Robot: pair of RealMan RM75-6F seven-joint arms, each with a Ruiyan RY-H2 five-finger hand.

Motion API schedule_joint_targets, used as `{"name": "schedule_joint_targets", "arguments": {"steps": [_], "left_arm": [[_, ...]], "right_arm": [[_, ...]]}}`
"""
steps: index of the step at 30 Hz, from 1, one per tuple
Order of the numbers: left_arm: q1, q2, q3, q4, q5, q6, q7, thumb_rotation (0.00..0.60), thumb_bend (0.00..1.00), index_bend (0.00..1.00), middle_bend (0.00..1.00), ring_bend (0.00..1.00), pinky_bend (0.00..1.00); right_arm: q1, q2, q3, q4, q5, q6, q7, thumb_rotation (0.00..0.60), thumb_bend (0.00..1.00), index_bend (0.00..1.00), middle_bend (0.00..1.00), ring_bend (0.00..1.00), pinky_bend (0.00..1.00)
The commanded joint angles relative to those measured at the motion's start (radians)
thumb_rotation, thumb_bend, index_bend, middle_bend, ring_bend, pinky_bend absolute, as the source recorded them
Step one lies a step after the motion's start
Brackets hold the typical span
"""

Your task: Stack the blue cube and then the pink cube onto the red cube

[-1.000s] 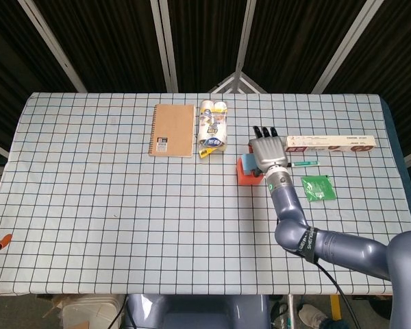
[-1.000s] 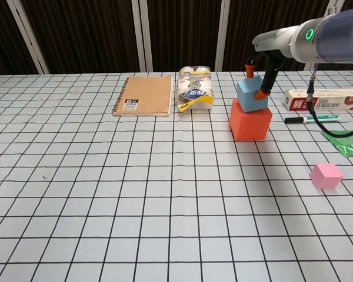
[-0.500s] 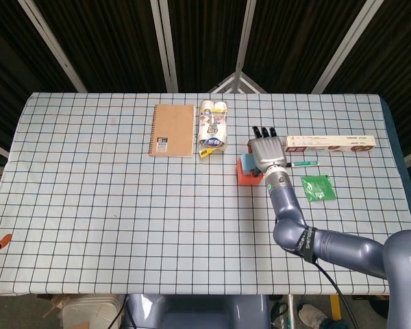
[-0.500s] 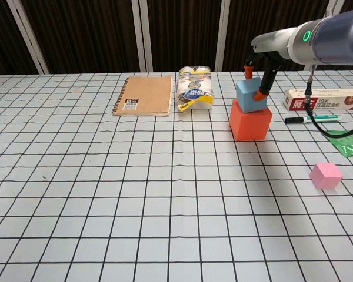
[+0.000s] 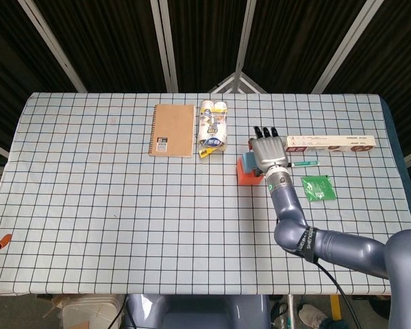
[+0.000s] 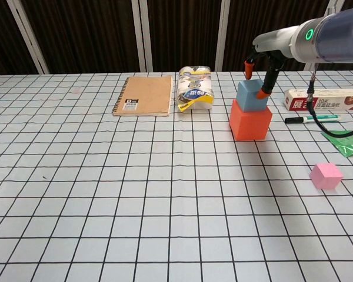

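The blue cube (image 6: 251, 96) sits square on top of the red cube (image 6: 250, 123), right of centre in the chest view, a little above the middle of the frame. The right hand (image 6: 258, 77) hangs just over it, its orange-tipped fingers (image 6: 262, 91) spread to either side of the cube's upper edges; one fingertip seems to brush the right edge, but the hand looks released rather than gripping. In the head view the same hand covers only the right part of the stack from above. The pink cube (image 6: 326, 175) lies alone on the checked tablecloth (image 6: 135, 200) at the lower right of the chest view, well apart from the stack. Only a fingertip of the left hand shows, at the left edge of the head view
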Motion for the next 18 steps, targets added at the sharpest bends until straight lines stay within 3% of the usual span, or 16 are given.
{"name": "schedule_joint_targets", "arguments": {"steps": [1,12,18], "left_arm": [[0.000,0.000,0.000,0.000,0.000,0.001,0.000,0.600,0.13,0.08,0.00,0.00,0.00],[-0.002,0.003,0.001,0.001,-0.001,-0.007,-0.005,0.600,0.13,0.08,0.00,0.00,0.00],[-0.002,0.006,0.005,0.001,0.007,-0.009,-0.014,0.600,0.13,0.08,0.00,0.00,0.00]], "right_arm": [[0.001,0.001,-0.002,-0.002,0.001,0.001,-0.002,0.600,0.29,0.32,0.00,0.00,0.00],[-0.016,0.066,-0.028,-0.096,0.001,0.031,-0.012,0.600,0.29,0.06,0.00,0.00,0.00],[-0.078,0.170,-0.045,-0.213,-0.051,0.081,0.035,0.600,0.29,0.05,0.00,0.00,0.00]]}}
